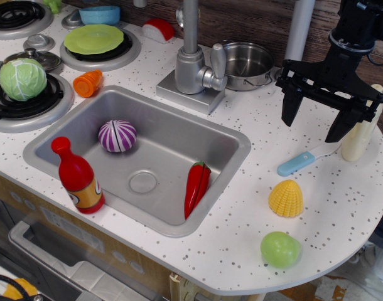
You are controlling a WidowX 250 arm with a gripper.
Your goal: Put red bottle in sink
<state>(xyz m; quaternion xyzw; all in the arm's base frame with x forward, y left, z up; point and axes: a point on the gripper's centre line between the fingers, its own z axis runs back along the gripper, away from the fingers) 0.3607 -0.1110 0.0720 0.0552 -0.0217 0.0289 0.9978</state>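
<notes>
One red bottle (78, 178) leans at the sink's (226, 135) eight o'clock edge, base still outside on the counter. My pincer (314, 122) hangs at two o'clock, fingers apart and empty, well clear; I judge the task not yet done.

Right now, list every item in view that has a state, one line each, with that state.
gripper: open, empty, above the counter right of the sink
red bottle: tilted, at the sink's front-left corner
sink: holds a purple onion and a red chili pepper
red chili pepper: leaning against the sink's right wall
steel pot: upright, looks empty
cream bottle: upright, partly hidden behind the gripper
</notes>
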